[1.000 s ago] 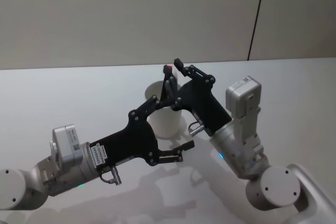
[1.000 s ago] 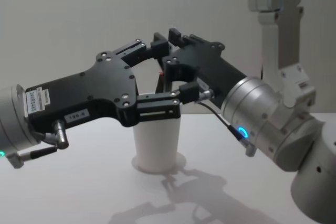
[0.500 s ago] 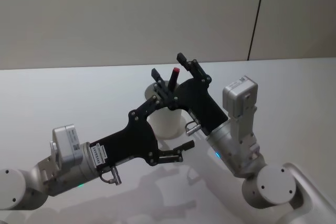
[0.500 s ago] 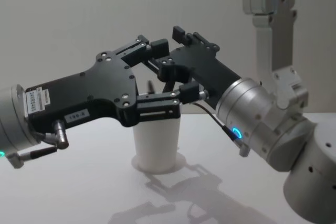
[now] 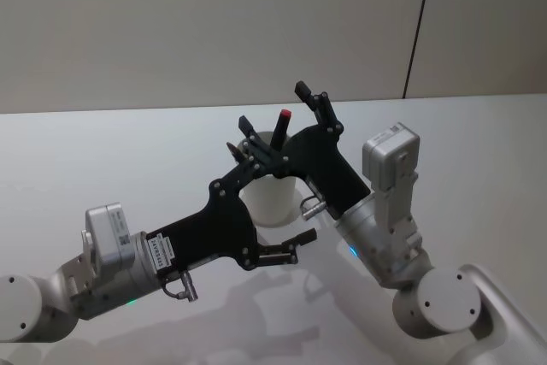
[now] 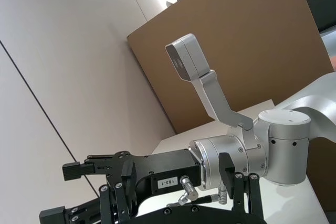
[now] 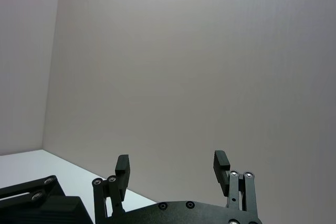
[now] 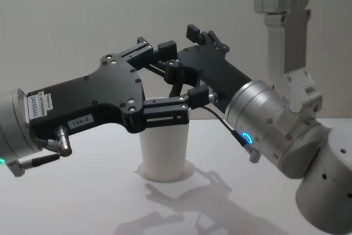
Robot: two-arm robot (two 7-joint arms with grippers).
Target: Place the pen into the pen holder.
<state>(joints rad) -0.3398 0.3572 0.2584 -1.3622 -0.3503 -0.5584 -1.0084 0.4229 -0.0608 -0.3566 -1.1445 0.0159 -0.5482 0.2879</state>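
Pen holder: the white cup point(image 5: 272, 198) stands on the table point(image 5: 102, 151), between the two arms.
Pen: the pen point(image 5: 281, 128) stands in the cup, its red tip poking out above the rim.
Right gripper: the right gripper point(image 5: 278, 117) is above the cup, fingers wide apart, holding nothing.
Left gripper: the left gripper point(image 8: 190, 78) is in front of the cup's top, open and not squeezing.

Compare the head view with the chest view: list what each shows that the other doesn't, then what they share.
Head view: a red-capped dark pen standing in the open mouth of the plain white tapered pen holder.
Chest view: the holder's flat base flange resting on the white table.
Both: the open left gripper in front of the holder, and the open right gripper above it.
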